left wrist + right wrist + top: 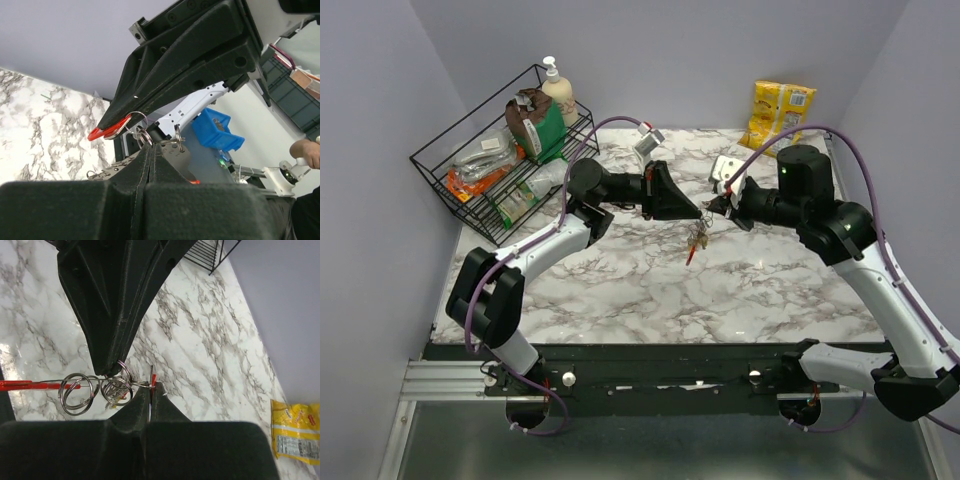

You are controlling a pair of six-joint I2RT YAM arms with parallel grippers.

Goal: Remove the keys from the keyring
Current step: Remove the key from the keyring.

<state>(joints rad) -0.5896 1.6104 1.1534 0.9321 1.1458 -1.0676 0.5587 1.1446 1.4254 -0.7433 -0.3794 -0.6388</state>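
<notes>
Both grippers meet in mid-air above the marble table (620, 290), with the bunch between them. My left gripper (699, 212) is shut on a small metal ring of the keyring (143, 136); in the right wrist view its tips pinch the rings (116, 385). My right gripper (713, 208) is shut on a flat red piece (153, 377), seen in the left wrist view as the red curved loop (102, 133). Keys (697, 240) dangle below. A silvery key (176, 156) lies against my left finger. A thin red strip (25, 385) and a yellow bit (118, 398) hang among the rings.
A black wire basket (505, 150) with bottles and packets stands at the back left. A yellow snack bag (778, 112) leans at the back right. A small white and grey camera mount on my arm shows behind the grippers.
</notes>
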